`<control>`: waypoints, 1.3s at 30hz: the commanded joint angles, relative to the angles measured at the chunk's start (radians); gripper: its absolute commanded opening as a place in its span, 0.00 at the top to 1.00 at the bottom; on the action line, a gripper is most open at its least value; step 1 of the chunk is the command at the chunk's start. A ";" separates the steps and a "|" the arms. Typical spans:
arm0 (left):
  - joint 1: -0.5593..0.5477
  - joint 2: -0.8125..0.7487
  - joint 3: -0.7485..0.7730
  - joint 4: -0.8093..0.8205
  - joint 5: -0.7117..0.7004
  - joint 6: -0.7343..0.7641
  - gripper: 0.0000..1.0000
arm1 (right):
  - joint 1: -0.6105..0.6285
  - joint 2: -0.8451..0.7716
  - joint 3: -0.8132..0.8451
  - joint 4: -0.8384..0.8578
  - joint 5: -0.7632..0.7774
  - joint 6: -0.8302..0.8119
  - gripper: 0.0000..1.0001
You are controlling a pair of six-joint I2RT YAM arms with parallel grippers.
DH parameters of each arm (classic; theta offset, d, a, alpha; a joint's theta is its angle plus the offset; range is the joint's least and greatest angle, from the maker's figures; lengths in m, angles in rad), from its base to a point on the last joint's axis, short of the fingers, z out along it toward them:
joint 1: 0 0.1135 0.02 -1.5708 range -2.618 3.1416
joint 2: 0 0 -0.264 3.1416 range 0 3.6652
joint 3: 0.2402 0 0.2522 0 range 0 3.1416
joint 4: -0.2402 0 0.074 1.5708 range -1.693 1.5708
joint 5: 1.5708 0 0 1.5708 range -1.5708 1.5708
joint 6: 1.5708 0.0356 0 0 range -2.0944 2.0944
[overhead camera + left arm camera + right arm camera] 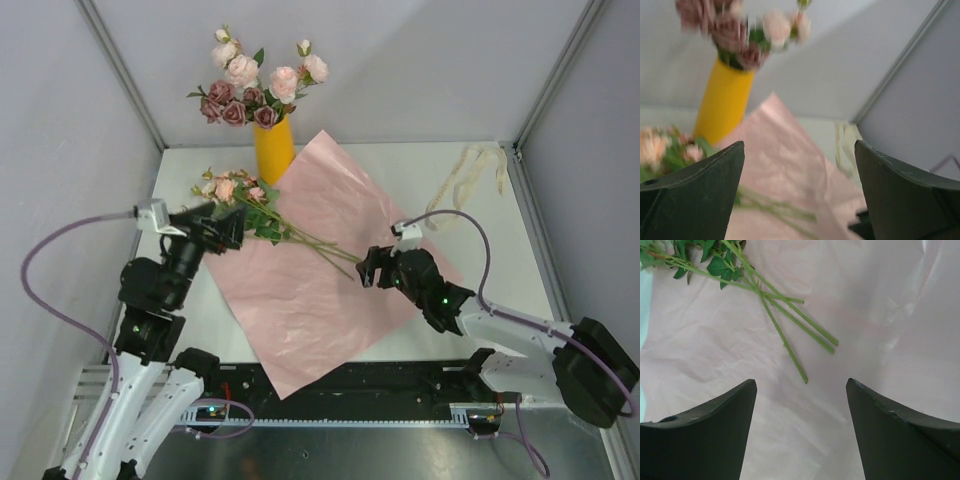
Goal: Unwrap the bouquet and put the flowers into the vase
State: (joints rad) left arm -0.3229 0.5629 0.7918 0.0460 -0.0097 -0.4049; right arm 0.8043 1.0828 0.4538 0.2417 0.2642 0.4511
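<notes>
The bouquet lies unwrapped: its pink paper (330,260) is spread flat on the table. Several flowers (250,85) stand in the yellow vase (274,148) at the back. A few more flowers (232,188) lie on the paper's left corner, stems running right. My left gripper (238,228) hovers open high above the table, nothing between its fingers. In the left wrist view the left gripper (799,145) faces the vase (725,100). My right gripper (362,268) stands open at the stem ends. The stems (785,343) lie just ahead of the right gripper (801,381), untouched.
A cream ribbon (470,180) lies loose at the back right of the white table (480,240). Grey walls enclose the table on three sides. The paper's near corner hangs over the black rail (400,385) at the front edge.
</notes>
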 commanded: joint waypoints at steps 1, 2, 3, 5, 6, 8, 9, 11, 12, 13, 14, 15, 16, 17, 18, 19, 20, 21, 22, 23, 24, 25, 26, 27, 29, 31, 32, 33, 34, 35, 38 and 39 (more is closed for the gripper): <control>-0.002 -0.083 -0.192 -0.149 0.093 -0.155 0.05 | -0.020 0.110 0.136 -0.007 -0.051 -0.134 0.23; -0.001 -0.104 -0.222 -0.161 0.096 -0.164 0.04 | -0.023 0.139 0.167 -0.012 -0.061 -0.145 0.24; 0.000 -0.119 -0.251 -0.172 0.100 -0.160 0.03 | -0.027 0.176 0.201 -0.015 -0.075 -0.155 0.24; 0.001 -0.145 -0.279 -0.220 0.097 -0.135 0.01 | -0.032 0.253 0.263 -0.017 -0.138 -0.183 0.27; 0.003 -0.155 -0.285 -0.257 0.077 -0.126 0.01 | -0.036 0.291 0.294 -0.034 -0.164 -0.204 0.30; 0.003 -0.168 -0.285 -0.308 0.049 -0.114 0.01 | -0.038 0.382 0.376 -0.071 -0.179 -0.231 0.41; 0.004 -0.174 -0.283 -0.322 0.051 -0.110 0.00 | -0.041 0.430 0.413 -0.084 -0.180 -0.242 0.45; 0.004 -0.185 -0.281 -0.347 0.041 -0.102 0.00 | -0.049 0.506 0.465 -0.095 -0.185 -0.261 0.50; 0.004 -0.190 -0.281 -0.364 0.028 -0.101 0.00 | -0.054 0.537 0.488 -0.099 -0.202 -0.269 0.51; 0.003 -0.197 -0.282 -0.384 -0.003 -0.100 0.00 | -0.064 0.570 0.515 -0.110 -0.222 -0.274 0.51; 0.003 -0.203 -0.281 -0.400 -0.030 -0.101 0.00 | -0.071 0.605 0.536 -0.120 -0.237 -0.280 0.50; 0.004 -0.213 -0.280 -0.414 -0.062 -0.103 0.00 | -0.081 0.632 0.561 -0.134 -0.261 -0.284 0.50; 0.004 -0.224 -0.279 -0.422 -0.081 -0.105 0.01 | -0.089 0.658 0.578 -0.146 -0.281 -0.286 0.50; 0.003 -0.243 -0.279 -0.427 -0.097 -0.104 0.00 | -0.098 0.679 0.597 -0.158 -0.294 -0.286 0.50; 0.003 -0.263 -0.280 -0.428 -0.111 -0.117 0.00 | -0.104 0.701 0.611 -0.165 -0.304 -0.285 0.50; 0.003 -0.287 -0.284 -0.430 -0.134 -0.131 0.00 | -0.110 0.717 0.623 -0.167 -0.311 -0.286 0.50; 0.004 -0.309 -0.288 -0.430 -0.154 -0.145 0.01 | -0.114 0.734 0.633 -0.168 -0.321 -0.289 0.50; 0.003 -0.332 -0.292 -0.430 -0.166 -0.153 0.01 | -0.115 0.749 0.640 -0.169 -0.325 -0.296 0.50; 0.003 -0.346 -0.294 -0.430 -0.174 -0.157 0.01 | -0.116 0.765 0.651 -0.171 -0.324 -0.302 0.49; 0.004 -0.354 -0.295 -0.431 -0.177 -0.158 0.01 | -0.117 0.778 0.662 -0.179 -0.315 -0.308 0.49; 0.004 -0.357 -0.295 -0.432 -0.170 -0.160 0.01 | -0.118 0.792 0.675 -0.188 -0.310 -0.313 0.49; 0.003 -0.355 -0.295 -0.431 -0.160 -0.160 0.02 | -0.119 0.803 0.684 -0.198 -0.309 -0.318 0.49; 0.003 -0.353 -0.294 -0.431 -0.151 -0.160 0.02 | -0.119 0.812 0.692 -0.205 -0.309 -0.323 0.50; 0.004 -0.348 -0.293 -0.430 -0.144 -0.160 0.02 | -0.119 0.819 0.696 -0.209 -0.311 -0.330 0.51; 0.004 -0.341 -0.290 -0.430 -0.136 -0.159 0.02 | -0.120 0.829 0.700 -0.212 -0.313 -0.343 0.55; 0.004 -0.349 -0.294 -0.430 -0.128 -0.157 0.03 | -0.120 0.832 0.701 -0.217 -0.321 -0.358 0.59; 0.003 -0.353 -0.296 -0.430 -0.125 -0.157 0.03 | -0.119 0.832 0.701 -0.219 -0.329 -0.367 0.60; 0.003 -0.356 -0.298 -0.430 -0.119 -0.157 0.03 | -0.120 0.832 0.701 -0.220 -0.336 -0.375 0.60; 0.003 -0.357 -0.299 -0.430 -0.114 -0.157 0.04 | -0.119 0.834 0.701 -0.221 -0.338 -0.382 0.61; 0.003 -0.358 -0.303 -0.430 -0.106 -0.161 0.04 | -0.120 0.834 0.701 -0.220 -0.338 -0.387 0.63; 0.003 -0.357 -0.311 -0.429 -0.089 -0.186 0.05 | -0.121 0.837 0.702 -0.215 -0.355 -0.397 0.69; 0.003 -0.355 -0.313 -0.429 -0.081 -0.194 0.06 | -0.121 0.839 0.702 -0.212 -0.363 -0.401 0.70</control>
State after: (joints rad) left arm -0.3229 0.2108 0.4877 -0.3920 -0.1268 -0.5602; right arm 0.6849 1.9076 1.1191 0.0185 -0.0631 0.0875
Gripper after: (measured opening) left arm 0.951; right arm 0.324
